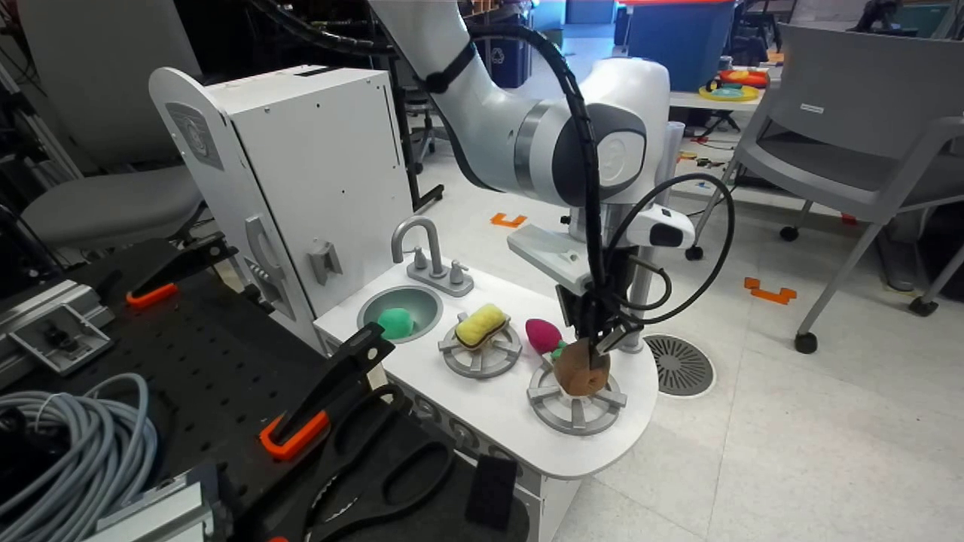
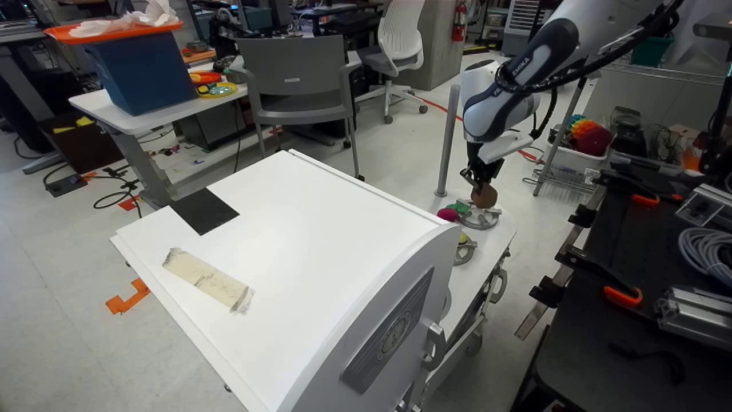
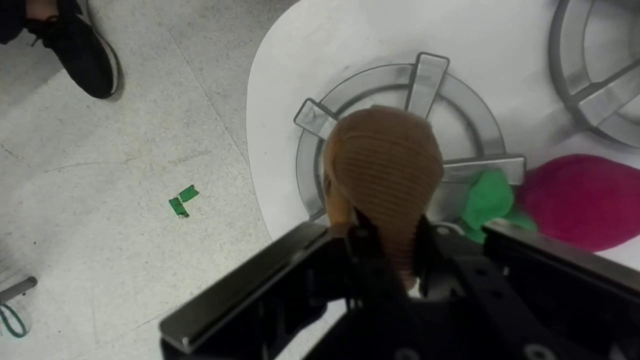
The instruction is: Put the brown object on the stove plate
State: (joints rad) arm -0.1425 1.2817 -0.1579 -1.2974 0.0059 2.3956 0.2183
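The brown object [image 1: 578,370] is a rounded brown-orange lump with ribbed fabric. My gripper [image 1: 595,350] is shut on it, pinching it between both fingertips. In the wrist view the brown object [image 3: 385,155] is squeezed narrow between the fingers of the gripper [image 3: 392,227]. It is over the stove plate [image 3: 465,107], the silvery-grey spoked disc, whose middle it hides. The stove plate also shows in both exterior views [image 1: 576,423] [image 2: 481,224], with the brown object [image 2: 484,196] just over it. I cannot tell whether the object touches the plate.
A magenta-pink piece with green leaves [image 1: 542,335] lies against the plate's edge. A yellow piece [image 1: 480,325] sits on the smaller disc [image 1: 482,367]. A green piece [image 1: 395,323] lies in the sink [image 1: 431,299] below a faucet [image 1: 433,256]. A white cabinet [image 1: 316,165] stands beside the counter.
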